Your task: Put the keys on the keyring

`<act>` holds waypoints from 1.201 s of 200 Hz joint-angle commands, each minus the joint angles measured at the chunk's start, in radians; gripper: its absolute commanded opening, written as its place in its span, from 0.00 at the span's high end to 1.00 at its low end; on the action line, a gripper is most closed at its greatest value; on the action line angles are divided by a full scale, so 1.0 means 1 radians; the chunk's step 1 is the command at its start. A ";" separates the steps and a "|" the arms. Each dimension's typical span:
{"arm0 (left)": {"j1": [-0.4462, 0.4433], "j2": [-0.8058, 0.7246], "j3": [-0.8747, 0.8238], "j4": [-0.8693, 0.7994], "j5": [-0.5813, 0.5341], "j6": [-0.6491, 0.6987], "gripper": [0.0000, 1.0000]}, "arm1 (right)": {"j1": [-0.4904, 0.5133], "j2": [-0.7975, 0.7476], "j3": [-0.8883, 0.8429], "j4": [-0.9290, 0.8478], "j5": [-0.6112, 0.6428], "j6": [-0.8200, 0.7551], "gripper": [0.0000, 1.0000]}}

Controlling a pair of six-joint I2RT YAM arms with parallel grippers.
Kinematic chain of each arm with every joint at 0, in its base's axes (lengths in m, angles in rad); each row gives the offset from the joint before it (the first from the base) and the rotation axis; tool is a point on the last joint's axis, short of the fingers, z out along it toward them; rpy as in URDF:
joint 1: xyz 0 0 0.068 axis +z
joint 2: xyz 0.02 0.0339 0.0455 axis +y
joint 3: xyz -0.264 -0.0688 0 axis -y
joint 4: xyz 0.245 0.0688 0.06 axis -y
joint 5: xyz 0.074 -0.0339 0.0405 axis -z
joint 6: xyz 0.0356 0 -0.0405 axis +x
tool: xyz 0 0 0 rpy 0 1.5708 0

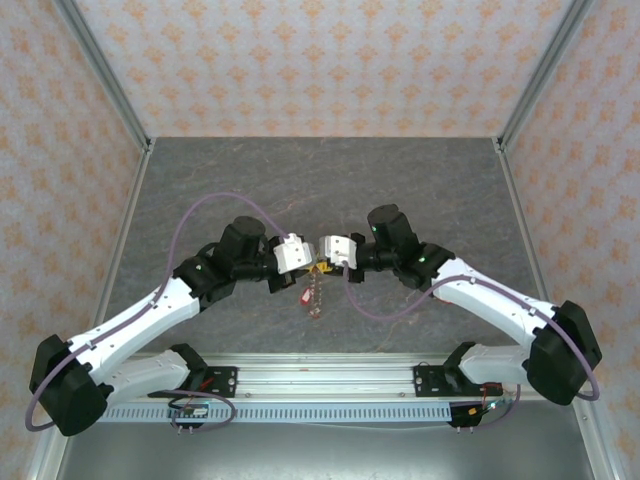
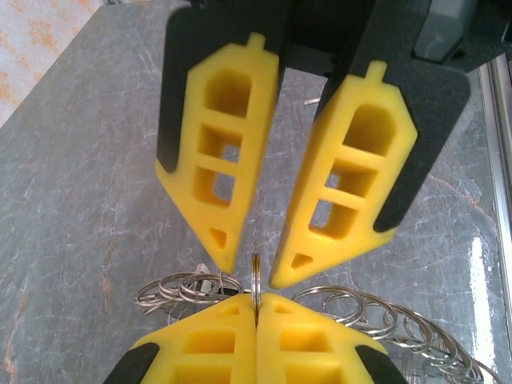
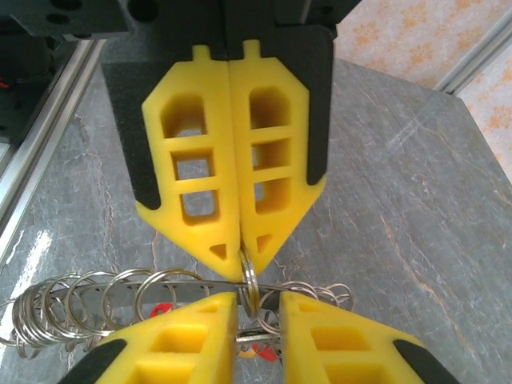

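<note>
Top external, keyring (image 1: 316,297) tiny, top end hidden

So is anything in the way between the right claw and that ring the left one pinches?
Nothing visible. The left gripper is shut on the keyring, and the right gripper sits right at it, jaws slightly apart, with the ring's edge between.
</note>
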 commanded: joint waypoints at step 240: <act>-0.009 0.020 0.086 -0.063 -0.023 0.034 1.00 | 0.006 -0.025 -0.003 0.053 -0.051 0.042 0.90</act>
